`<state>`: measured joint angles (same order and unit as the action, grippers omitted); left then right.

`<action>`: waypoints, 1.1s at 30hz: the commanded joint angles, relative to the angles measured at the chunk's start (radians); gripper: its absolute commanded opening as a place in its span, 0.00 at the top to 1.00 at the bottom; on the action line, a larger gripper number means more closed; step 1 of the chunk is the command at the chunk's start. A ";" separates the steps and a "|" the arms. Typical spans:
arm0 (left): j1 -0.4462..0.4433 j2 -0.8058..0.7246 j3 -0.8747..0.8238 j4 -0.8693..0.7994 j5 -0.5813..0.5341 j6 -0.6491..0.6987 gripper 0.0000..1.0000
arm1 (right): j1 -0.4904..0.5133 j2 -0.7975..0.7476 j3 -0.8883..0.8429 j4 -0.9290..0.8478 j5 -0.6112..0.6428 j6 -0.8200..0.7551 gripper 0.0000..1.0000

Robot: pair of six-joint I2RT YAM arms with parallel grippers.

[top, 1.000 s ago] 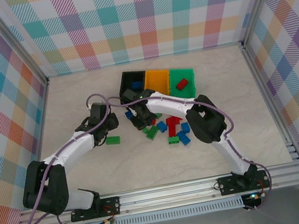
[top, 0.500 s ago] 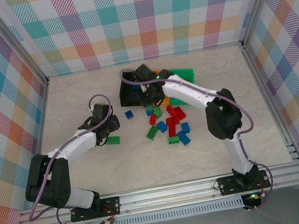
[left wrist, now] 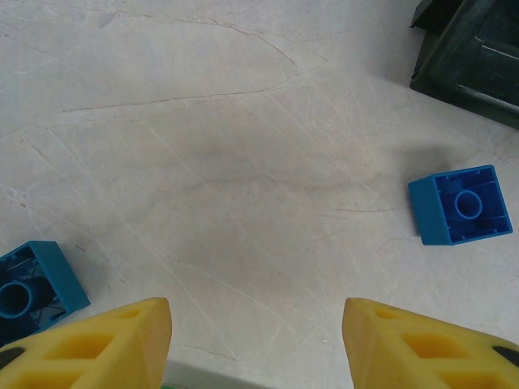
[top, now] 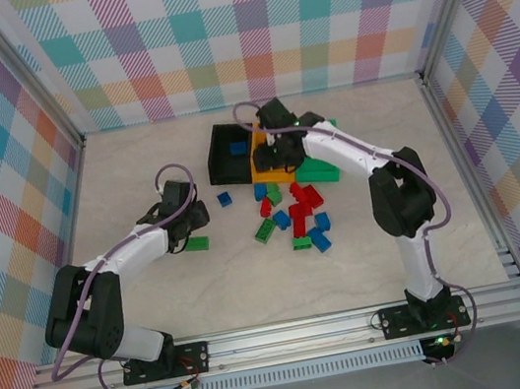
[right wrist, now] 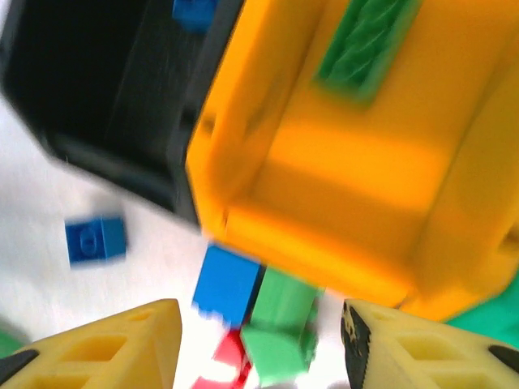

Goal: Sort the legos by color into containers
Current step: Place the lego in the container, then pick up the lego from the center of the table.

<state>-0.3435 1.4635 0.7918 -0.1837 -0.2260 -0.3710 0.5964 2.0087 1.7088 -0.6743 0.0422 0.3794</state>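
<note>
Hovering over blurred orange bin (right wrist: 324, 194), right gripper (right wrist: 259, 320) spread, empty; left gripper (left wrist: 257, 316) spread, empty above table (left wrist: 243, 146).

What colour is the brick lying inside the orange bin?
Green; the brick in the orange bin shows best from the right wrist view.

table (top: 118, 178) bare left, right, front | brick pile (top: 296, 216) crowds middle | black bin (top: 221, 156), orange bin (top: 259, 169), green bin (top: 321, 171) block rear centre | right arm (top: 344, 146) over them
</note>
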 commanded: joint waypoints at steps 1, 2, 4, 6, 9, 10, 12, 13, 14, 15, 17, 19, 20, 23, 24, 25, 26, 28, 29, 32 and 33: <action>0.008 0.000 0.011 -0.009 0.012 -0.009 0.42 | 0.000 -0.141 -0.164 0.028 0.022 0.019 0.46; 0.008 -0.004 0.008 -0.005 0.014 -0.009 0.42 | 0.000 -0.173 -0.212 0.031 0.032 0.022 0.46; 0.008 -0.008 0.003 0.000 0.015 -0.012 0.42 | 0.000 -0.216 -0.292 0.027 0.049 0.031 0.46; 0.008 -0.011 0.001 0.001 0.018 -0.015 0.42 | 0.000 -0.237 -0.348 0.027 0.062 0.032 0.47; 0.007 -0.011 -0.001 0.007 0.023 -0.016 0.42 | -0.001 -0.226 -0.373 0.027 0.094 0.032 0.48; 0.008 -0.007 0.001 0.007 0.022 -0.016 0.42 | -0.001 -0.215 -0.365 0.025 0.096 0.035 0.48; 0.008 0.005 0.009 -0.002 0.026 -0.017 0.42 | -0.001 -0.193 -0.343 0.029 0.089 0.043 0.49; 0.008 0.011 0.014 -0.005 0.029 -0.017 0.42 | -0.002 -0.179 -0.331 0.038 0.084 0.045 0.49; 0.007 0.015 0.014 -0.004 0.034 -0.016 0.42 | -0.001 -0.165 -0.320 0.043 0.085 0.046 0.50; 0.008 0.017 0.014 -0.003 0.034 -0.016 0.42 | -0.003 -0.143 -0.299 0.042 0.091 0.047 0.51; 0.008 0.018 0.018 -0.009 0.025 -0.013 0.42 | -0.001 -0.099 -0.256 0.025 0.105 0.040 0.52; 0.008 0.015 0.020 -0.012 0.017 -0.011 0.42 | -0.002 -0.060 -0.222 0.008 0.138 0.041 0.54; 0.008 0.013 0.018 -0.013 0.019 -0.010 0.42 | -0.002 -0.046 -0.212 0.002 0.155 0.038 0.54; 0.008 0.009 0.020 -0.016 0.020 -0.010 0.42 | -0.001 -0.010 -0.186 -0.033 0.204 0.031 0.56; 0.008 0.008 0.020 -0.016 0.020 -0.010 0.42 | -0.001 -0.002 -0.183 -0.042 0.211 0.028 0.57; 0.008 0.009 0.020 -0.016 0.021 -0.011 0.42 | -0.001 -0.001 -0.186 -0.047 0.211 0.028 0.57; 0.008 0.009 0.020 -0.017 0.024 -0.012 0.42 | 0.000 -0.003 -0.195 -0.042 0.203 0.030 0.58; 0.008 0.011 0.022 -0.020 0.034 -0.014 0.42 | 0.002 -0.008 -0.221 -0.022 0.171 0.033 0.62; 0.007 0.009 0.024 -0.020 0.034 -0.013 0.42 | 0.005 -0.009 -0.231 -0.018 0.162 0.037 0.63; 0.008 0.002 0.022 -0.023 0.032 -0.013 0.42 | 0.014 -0.004 -0.248 -0.013 0.157 0.046 0.68; 0.008 -0.001 0.023 -0.025 0.032 -0.014 0.42 | 0.016 -0.007 -0.256 -0.007 0.158 0.049 0.73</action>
<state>-0.3431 1.4715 0.7921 -0.1825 -0.1997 -0.3779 0.5995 2.0018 1.4799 -0.6762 0.2096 0.4118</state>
